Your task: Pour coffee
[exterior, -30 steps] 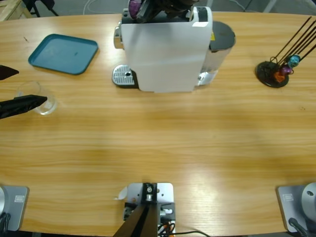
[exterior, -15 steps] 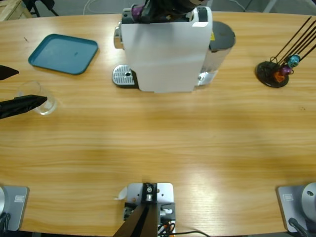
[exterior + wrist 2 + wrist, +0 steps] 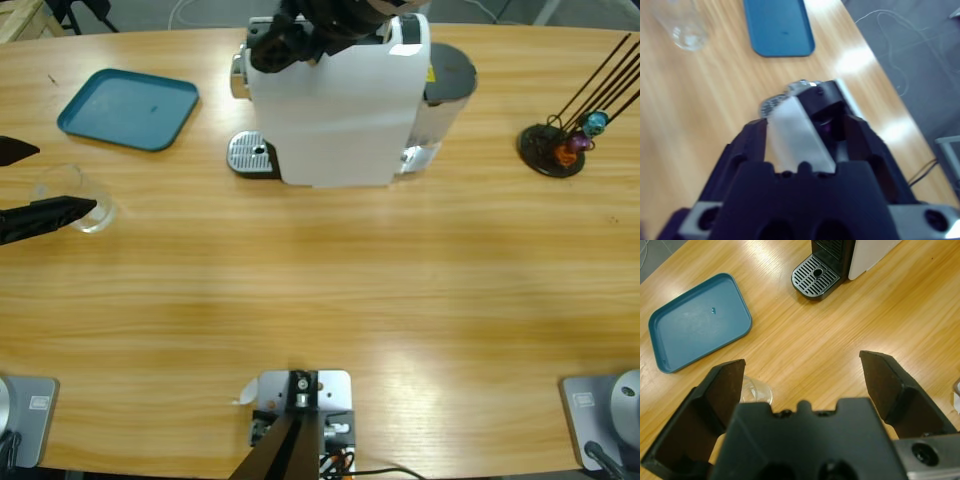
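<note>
Clear glass tumbler (image 3: 78, 195) stands upright below the spread-open left end effector (image 3: 30, 185); right unclear.

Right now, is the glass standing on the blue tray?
No, the glass stands on the bare table, apart from the tray.

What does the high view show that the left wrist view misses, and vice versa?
Only the high view: the capsule stand with coloured capsules at the table's right end, the coffee machine's white top, and the right end effector over it.

Only the left wrist view: the left end effector seen close, jaws wide open, and the machine's dark brewing bay above the drip grate.

Both: the teal tray, the clear glass beside one left jaw, the drip grate and the wooden table.
</note>
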Robot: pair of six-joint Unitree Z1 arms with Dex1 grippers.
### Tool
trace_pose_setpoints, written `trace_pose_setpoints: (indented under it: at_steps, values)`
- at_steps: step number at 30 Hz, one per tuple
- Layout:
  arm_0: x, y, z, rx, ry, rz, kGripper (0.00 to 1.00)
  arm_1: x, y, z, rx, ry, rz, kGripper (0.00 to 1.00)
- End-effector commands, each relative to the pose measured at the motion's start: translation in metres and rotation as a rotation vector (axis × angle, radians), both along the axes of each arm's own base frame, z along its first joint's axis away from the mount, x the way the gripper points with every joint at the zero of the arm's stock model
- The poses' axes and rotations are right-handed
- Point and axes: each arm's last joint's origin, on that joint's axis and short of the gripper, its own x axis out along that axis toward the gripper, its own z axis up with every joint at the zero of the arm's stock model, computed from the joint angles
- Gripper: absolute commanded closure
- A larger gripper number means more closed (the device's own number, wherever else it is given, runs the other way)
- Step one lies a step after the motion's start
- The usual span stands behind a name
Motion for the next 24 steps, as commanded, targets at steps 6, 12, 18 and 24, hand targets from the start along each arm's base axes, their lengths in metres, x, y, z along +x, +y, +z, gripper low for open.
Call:
trace_pose_setpoints:
  at_steps: [6, 12, 18, 24]
  values:
    - [-0.006, 0.009, 0.0, -0.024, 0.001, 0.006, 0.0, -0.083, -0.083, 0.001, 0.389, 0.303, -0.548, 1.0]
    - [-0.013, 0.015, 0.006, -0.057, 0.003, -0.011, 0.0, -0.067, -0.1, 0.007, 0.525, 0.173, -0.869, 1.0]
    - [-0.011, 0.013, 0.009, -0.064, 0.009, -0.003, 0.0, -0.014, -0.101, 0.027, 0.827, 0.151, -1.03, 1.0]
    - [-0.012, 0.013, 0.004, -0.044, 0.028, 0.001, 0.0, 0.012, -0.069, 0.023, 0.93, 0.262, -0.973, 1.0]
